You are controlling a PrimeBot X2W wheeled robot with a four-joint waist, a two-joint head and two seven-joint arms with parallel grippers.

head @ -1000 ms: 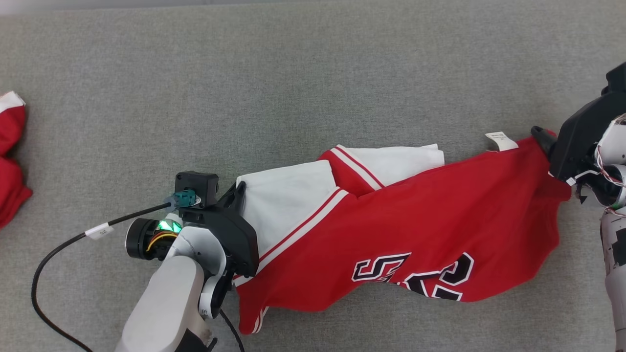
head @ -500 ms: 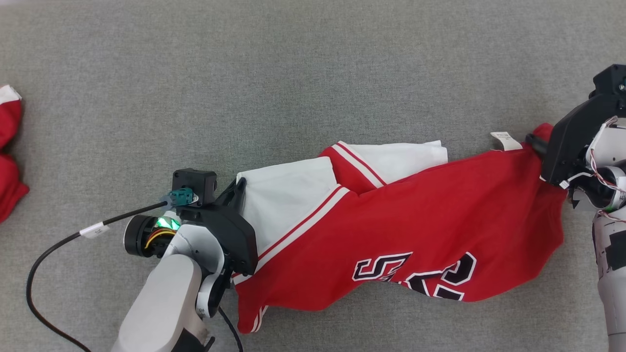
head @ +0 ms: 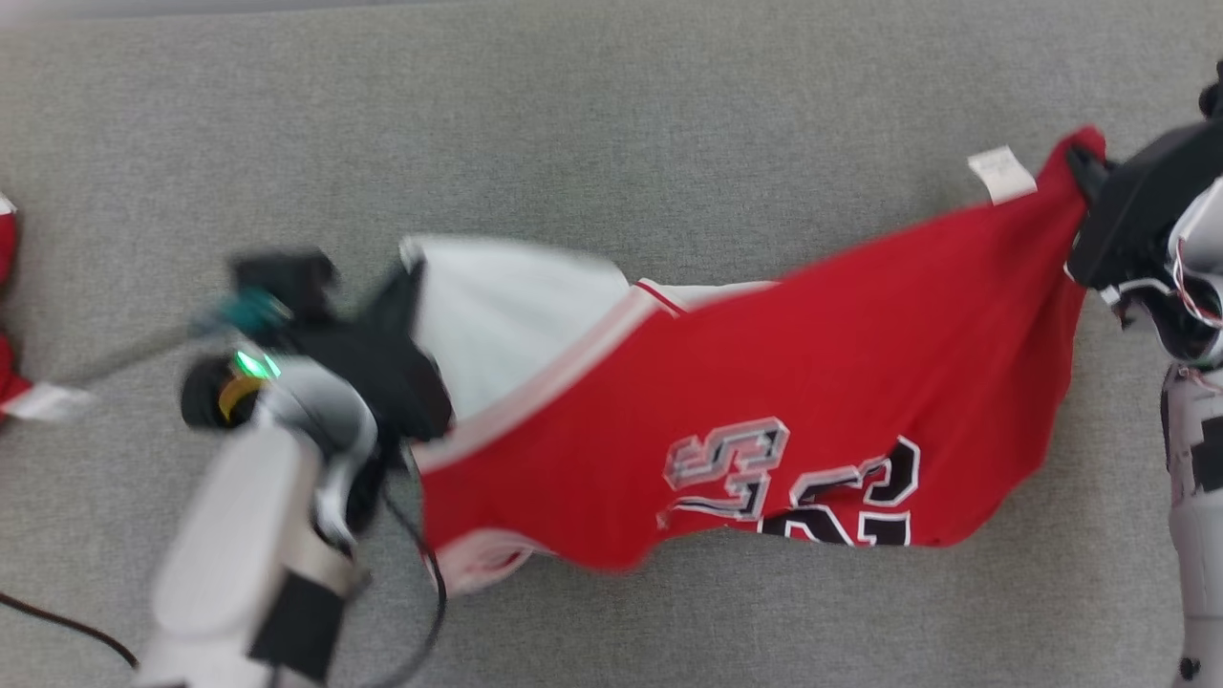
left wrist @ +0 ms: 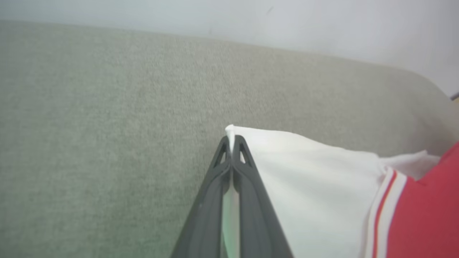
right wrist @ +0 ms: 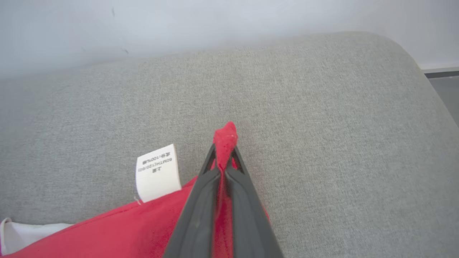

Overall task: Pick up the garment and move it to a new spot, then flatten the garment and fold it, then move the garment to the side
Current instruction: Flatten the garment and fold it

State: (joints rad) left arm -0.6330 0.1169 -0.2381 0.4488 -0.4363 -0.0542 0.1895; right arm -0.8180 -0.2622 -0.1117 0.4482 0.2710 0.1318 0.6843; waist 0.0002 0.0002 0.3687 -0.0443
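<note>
The garment (head: 764, 382) is a red jersey with white trim and black numbers, stretched between both arms above the grey surface. My left gripper (head: 411, 263) is shut on its white corner; in the left wrist view the white cloth (left wrist: 304, 179) is pinched at the left gripper (left wrist: 232, 138) tips. My right gripper (head: 1080, 158) is shut on the red corner by the white care tag (head: 1000, 174). In the right wrist view the right gripper (right wrist: 224, 150) has red cloth (right wrist: 225, 138) poking out past its tips, with the care tag (right wrist: 157, 172) to the left.
The grey fabric surface (head: 611, 124) spreads all around. Another red cloth (head: 8, 325) lies at the far left edge. A black cable (head: 420, 612) trails from my left arm. A pale wall (right wrist: 215, 21) rises behind the surface's rounded far edge.
My right gripper has shut on the red corner. Both grippers have lifted and carried the jersey up the view, pulling it taut; the left arm is blurred with motion.
</note>
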